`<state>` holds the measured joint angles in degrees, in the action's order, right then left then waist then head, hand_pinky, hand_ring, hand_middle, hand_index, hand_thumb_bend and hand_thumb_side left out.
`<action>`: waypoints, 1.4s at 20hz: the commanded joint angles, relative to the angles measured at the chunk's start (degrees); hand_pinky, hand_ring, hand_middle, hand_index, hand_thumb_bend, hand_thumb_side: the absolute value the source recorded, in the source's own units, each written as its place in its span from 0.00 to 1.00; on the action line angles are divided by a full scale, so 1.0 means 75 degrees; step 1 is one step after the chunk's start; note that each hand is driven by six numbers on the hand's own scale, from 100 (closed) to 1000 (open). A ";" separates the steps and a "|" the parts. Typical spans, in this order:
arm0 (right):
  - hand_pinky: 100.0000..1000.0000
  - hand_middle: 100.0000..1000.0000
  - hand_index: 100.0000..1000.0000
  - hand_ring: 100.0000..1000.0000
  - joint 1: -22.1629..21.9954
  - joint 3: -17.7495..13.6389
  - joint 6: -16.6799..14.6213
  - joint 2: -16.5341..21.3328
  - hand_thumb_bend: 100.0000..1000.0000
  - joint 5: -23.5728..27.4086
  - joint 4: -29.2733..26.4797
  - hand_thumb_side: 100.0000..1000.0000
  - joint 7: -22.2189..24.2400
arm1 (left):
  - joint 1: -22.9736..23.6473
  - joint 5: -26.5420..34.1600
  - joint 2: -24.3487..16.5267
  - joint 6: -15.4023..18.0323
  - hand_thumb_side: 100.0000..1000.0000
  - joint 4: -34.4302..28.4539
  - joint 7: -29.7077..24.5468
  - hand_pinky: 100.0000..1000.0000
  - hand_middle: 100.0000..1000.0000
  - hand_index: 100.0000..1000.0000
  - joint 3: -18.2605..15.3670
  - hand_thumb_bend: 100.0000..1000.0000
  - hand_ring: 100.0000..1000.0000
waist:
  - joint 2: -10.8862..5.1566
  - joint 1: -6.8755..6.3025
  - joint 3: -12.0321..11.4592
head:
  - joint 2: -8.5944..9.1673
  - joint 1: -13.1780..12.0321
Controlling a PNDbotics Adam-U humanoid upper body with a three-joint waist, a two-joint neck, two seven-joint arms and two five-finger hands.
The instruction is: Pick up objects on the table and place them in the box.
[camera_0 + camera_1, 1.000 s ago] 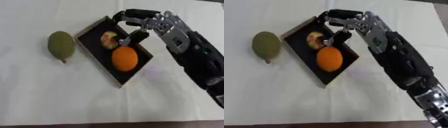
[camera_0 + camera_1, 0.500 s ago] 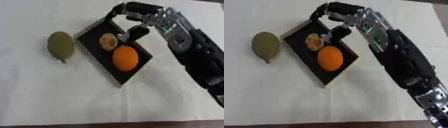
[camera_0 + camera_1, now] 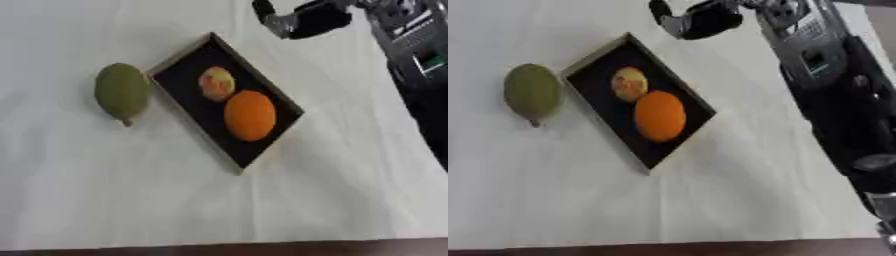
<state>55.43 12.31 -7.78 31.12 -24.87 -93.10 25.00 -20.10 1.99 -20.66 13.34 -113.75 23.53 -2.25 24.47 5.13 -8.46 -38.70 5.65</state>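
Left eye view: two fruits in one box (image 3: 187, 71), one green fruit (image 3: 122, 92) outside, right hand (image 3: 697, 19) curled empty.

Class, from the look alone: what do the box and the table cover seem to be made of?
Box: probably wood or board, going by its pale, matt, thin straight rim; the floor inside is black and dull. Table cover: seems to be cloth, off-white and matt, with soft creases.

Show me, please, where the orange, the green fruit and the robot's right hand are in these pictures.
orange (image 3: 250, 115), left eye view, middle of its skin.
green fruit (image 3: 122, 91), left eye view, middle of its body.
right hand (image 3: 702, 19), right eye view, dark curled fingers.
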 commanded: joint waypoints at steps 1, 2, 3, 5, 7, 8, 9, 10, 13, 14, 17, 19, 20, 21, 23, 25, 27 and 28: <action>0.91 0.71 0.84 0.80 -0.0155 -0.0363 0.0238 0.0621 0.00 0.0351 -0.0766 0.00 -0.0250 | -0.0094 -0.0052 -0.0249 -0.0015 0.60 -0.0112 -0.0010 0.66 0.73 0.79 -0.0028 0.14 0.70 | -0.0216 -0.0070 0.0039 | -0.0023 -0.0070; 0.91 0.70 0.83 0.80 -0.0309 -0.0446 0.0314 0.0797 0.00 0.0468 -0.1012 0.00 -0.0373 | -0.0119 -0.0097 -0.0320 -0.0017 0.60 -0.0112 -0.0014 0.66 0.73 0.79 -0.0023 0.14 0.71 | -0.0218 -0.0076 0.0054 | -0.0028 -0.0090; 0.91 0.70 0.83 0.80 -0.0468 -0.0530 0.0394 0.0968 0.00 0.0593 -0.1259 0.00 -0.0505 | -0.0150 -0.0157 -0.0405 -0.0020 0.60 -0.0112 -0.0020 0.66 0.74 0.79 -0.0013 0.14 0.71 | -0.0220 -0.0085 0.0074 | -0.0033 -0.0113; 0.91 0.69 0.82 0.79 -0.0830 -0.0724 0.0563 0.1338 0.00 0.0860 -0.1768 0.02 -0.0852 | -0.0239 -0.0374 -0.0642 -0.0065 0.59 -0.0112 -0.0030 0.66 0.74 0.80 0.0009 0.14 0.71 | -0.0226 -0.0110 0.0117 | -0.0036 -0.0165; 0.91 0.68 0.81 0.79 -0.1208 -0.0908 0.0730 0.1678 0.00 0.1125 -0.2241 0.04 -0.1237 | -0.0355 -0.0786 -0.0943 -0.0189 0.58 -0.0112 -0.0058 0.66 0.74 0.80 0.0047 0.15 0.72 | -0.0235 -0.0144 0.0165 | -0.0041 -0.0214; 0.91 0.68 0.81 0.79 -0.1403 -0.0998 0.0788 0.1833 0.00 0.1265 -0.2465 0.04 -0.1420 | -0.0427 -0.1061 -0.1115 -0.0329 0.57 -0.0112 -0.0104 0.66 0.74 0.81 0.0076 0.15 0.72 | -0.0241 -0.0162 0.0187 | -0.0046 -0.0230; 0.91 0.68 0.81 0.79 -0.1580 -0.1077 0.0836 0.1967 0.00 0.1387 -0.2653 0.05 -0.1574 | -0.0505 -0.1341 -0.1292 -0.0488 0.57 -0.0112 -0.0171 0.67 0.74 0.81 0.0119 0.16 0.72 | -0.0248 -0.0183 0.0211 | -0.0052 -0.0244; 0.91 0.68 0.81 0.79 -0.1747 -0.1155 0.0838 0.2096 0.00 0.1493 -0.2762 0.06 -0.1723 | -0.0587 -0.1632 -0.1507 -0.0675 0.56 -0.0112 -0.0296 0.67 0.74 0.81 0.0190 0.16 0.72 | -0.0256 -0.0205 0.0238 | -0.0055 -0.0255; 0.90 0.68 0.80 0.79 -0.2202 -0.1344 0.0679 0.2405 0.00 0.1654 -0.2854 0.10 -0.2094 | -0.0807 -0.2519 -0.2214 -0.1260 0.52 -0.0112 -0.0944 0.68 0.73 0.82 0.0472 0.21 0.72 | -0.0274 -0.0270 0.0305 | -0.0054 -0.0265; 0.90 0.68 0.80 0.79 -0.2359 -0.1407 0.0613 0.2485 0.00 0.1658 -0.2860 0.10 -0.2199 | -0.0887 -0.2827 -0.2478 -0.1414 0.50 -0.0112 -0.1254 0.68 0.73 0.82 0.0584 0.22 0.72 | -0.0277 -0.0290 0.0326 | -0.0056 -0.0268; 0.90 0.68 0.80 0.79 -0.2730 -0.1572 0.0462 0.2613 0.00 0.1631 -0.2865 0.10 -0.2458 | -0.1082 -0.3674 -0.3116 -0.1590 0.49 -0.0112 -0.2252 0.71 0.74 0.85 0.0874 0.29 0.74 | -0.0273 -0.0335 0.0369 | -0.0055 -0.0272; 0.90 0.67 0.80 0.78 -0.2930 -0.1673 0.0373 0.2649 0.00 0.1613 -0.2866 0.10 -0.2621 | -0.1201 -0.4134 -0.3443 -0.1562 0.48 -0.0112 -0.3018 0.72 0.75 0.87 0.1058 0.34 0.75 | -0.0266 -0.0355 0.0387 | -0.0049 -0.0278; 0.90 0.67 0.79 0.78 -0.3012 -0.1727 0.0336 0.2647 0.00 0.1607 -0.2866 0.09 -0.2704 | -0.1256 -0.4321 -0.3593 -0.1514 0.48 -0.0112 -0.3394 0.73 0.75 0.87 0.1151 0.35 0.75 | -0.0264 -0.0364 0.0399 | -0.0048 -0.0284; 0.90 0.67 0.79 0.78 -0.3078 -0.1773 0.0302 0.2639 0.00 0.1607 -0.2866 0.10 -0.2783 | -0.1306 -0.4470 -0.3707 -0.1473 0.46 -0.0112 -0.3751 0.73 0.75 0.87 0.1227 0.39 0.75 | -0.0263 -0.0370 0.0407 | -0.0048 -0.0285; 0.90 0.67 0.79 0.78 -0.3177 -0.1839 0.0246 0.2619 0.00 0.1622 -0.2866 0.09 -0.2918 | -0.1405 -0.4683 -0.3873 -0.1420 0.46 -0.0112 -0.4378 0.74 0.75 0.87 0.1344 0.41 0.76 | -0.0265 -0.0379 0.0419 | -0.0040 -0.0283; 0.90 0.67 0.79 0.78 -0.3244 -0.1883 0.0205 0.2598 0.00 0.1635 -0.2866 0.09 -0.3008 | -0.1482 -0.4793 -0.3979 -0.1387 0.46 -0.0112 -0.4932 0.75 0.76 0.88 0.1457 0.42 0.76 | -0.0268 -0.0385 0.0431 | -0.0019 -0.0274; 0.90 0.67 0.79 0.78 -0.3293 -0.1919 0.0186 0.2571 0.00 0.1653 -0.2866 0.10 -0.3069 | -0.1541 -0.4801 -0.4040 -0.1351 0.46 -0.0112 -0.5459 0.75 0.76 0.88 0.1543 0.44 0.76 | -0.0273 -0.0386 0.0442 | -0.0005 -0.0238; 0.90 0.67 0.79 0.78 -0.3318 -0.1935 0.0191 0.2559 0.00 0.1666 -0.2866 0.10 -0.3092 | -0.1563 -0.4814 -0.4069 -0.1333 0.46 -0.0112 -0.5715 0.75 0.77 0.88 0.1576 0.44 0.77 | -0.0274 -0.0386 0.0448 | 0.0000 -0.0225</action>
<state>30.15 -1.09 -6.27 48.75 -12.88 -113.55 2.34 -30.95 -33.81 -48.88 3.18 -113.76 -17.04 9.62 23.99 2.43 -5.16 -38.78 3.73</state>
